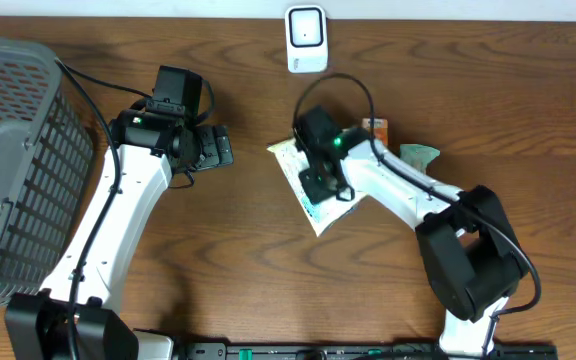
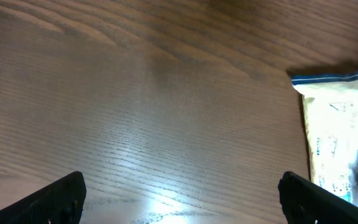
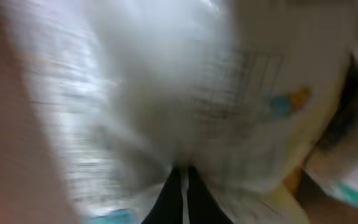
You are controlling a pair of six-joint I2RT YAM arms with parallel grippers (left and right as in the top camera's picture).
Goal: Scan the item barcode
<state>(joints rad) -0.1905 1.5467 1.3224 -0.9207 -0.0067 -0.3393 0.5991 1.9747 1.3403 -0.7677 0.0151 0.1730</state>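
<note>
Left claw (image 1: 218, 148) hangs well above bare desk (image 1: 238, 270), its two fingers spread wide. In its own camera the claw (image 2: 182, 208) shows only two dark tips in the bottom corners, with wood grain between them. A grey mesh basket (image 1: 13, 170) stands off to its left, at the desk's edge.

Just to the right of that claw lies the packet (image 1: 290, 168), a pale, flat pouch set at a slant near the middle of the desk. Its blue-edged end (image 2: 337, 137) shows at the right border of the left wrist view, apart from the spread fingers.

Straight up from the packet, at the far edge of the desk, stands a small white scanner (image 1: 306, 38), well apart from it.

Right claw (image 1: 318, 190) sits on top of the packet, towards its right half. From its wrist the picture is blurred, but the claw (image 3: 182, 193) has its dark fingers pressed together at the bottom with the packet's pale film bunched right at them, so it seems to pinch the pouch.

Further right, past the arm, an orange pack (image 1: 376, 127) and a green-and-white pack (image 1: 420, 154) lie near each other.
</note>
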